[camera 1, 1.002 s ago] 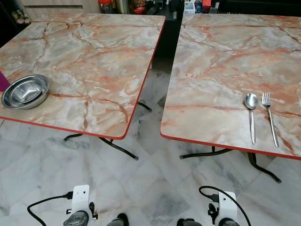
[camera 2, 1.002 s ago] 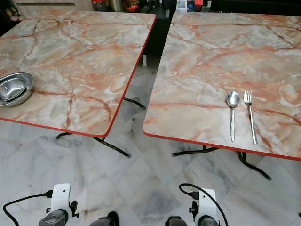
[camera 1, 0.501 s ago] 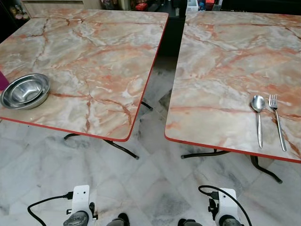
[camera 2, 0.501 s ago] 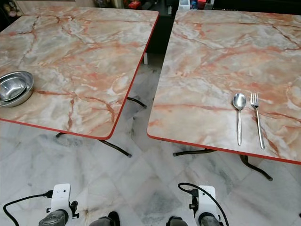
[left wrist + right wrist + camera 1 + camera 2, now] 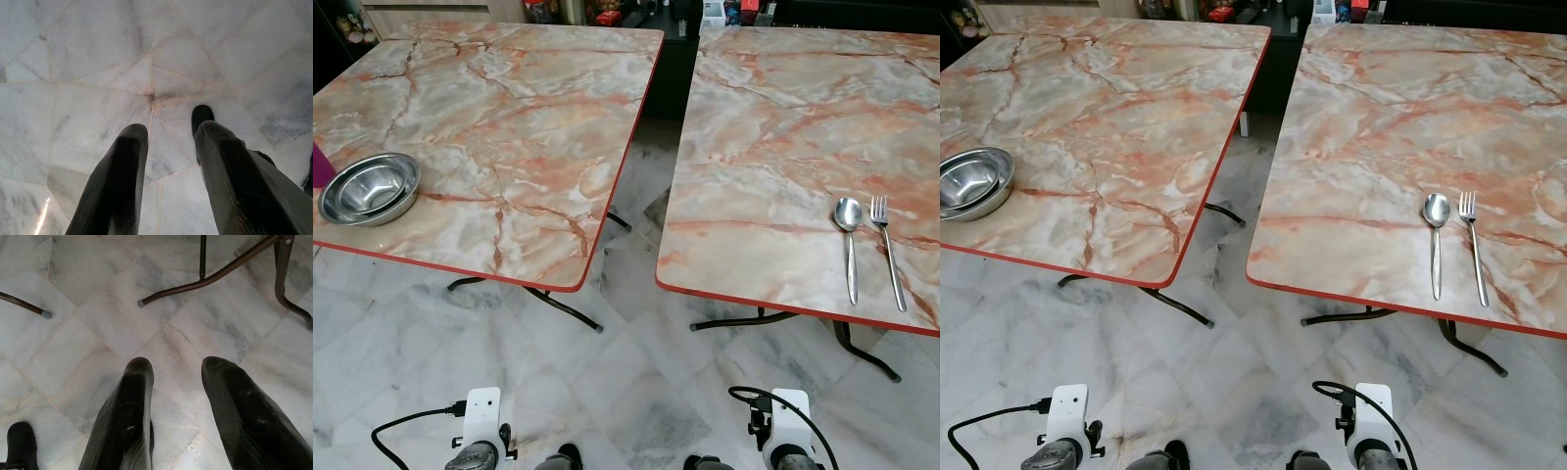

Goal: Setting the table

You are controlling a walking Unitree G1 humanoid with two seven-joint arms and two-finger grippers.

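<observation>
Head camera, left eye view: two marble-pattern counters with red edges stand side by side, separated by a gap of tiled floor (image 5: 636,323). On the left counter (image 5: 509,117), a set of nested steel bowls (image 5: 369,189) sits near the front corner farthest from the gap, close to the edge; a purple object just beside it is cut off by the frame and cannot be identified. On the right counter (image 5: 783,127), a spoon (image 5: 849,240) and a fork (image 5: 887,250) lie parallel, close together but apart, handles pointing toward the front edge. This matches a place setting laid for a person seated at that edge. The bowls appear staged for transfer to that setting.

Right eye view: same layout. The robot stands facing the gap between the counters, and both arms hang low, with their wrist housings at the bottom of the frame.

Left wrist view: the left gripper (image 5: 168,147) points down at the floor. Its two black fingers are parted and hold nothing. A black foot of the robot is visible beyond the fingertips.

Right wrist view: the right gripper (image 5: 178,377) also points at the floor, fingers spread and empty. Curved metal table legs (image 5: 215,276) rest on the tiles ahead.
</observation>
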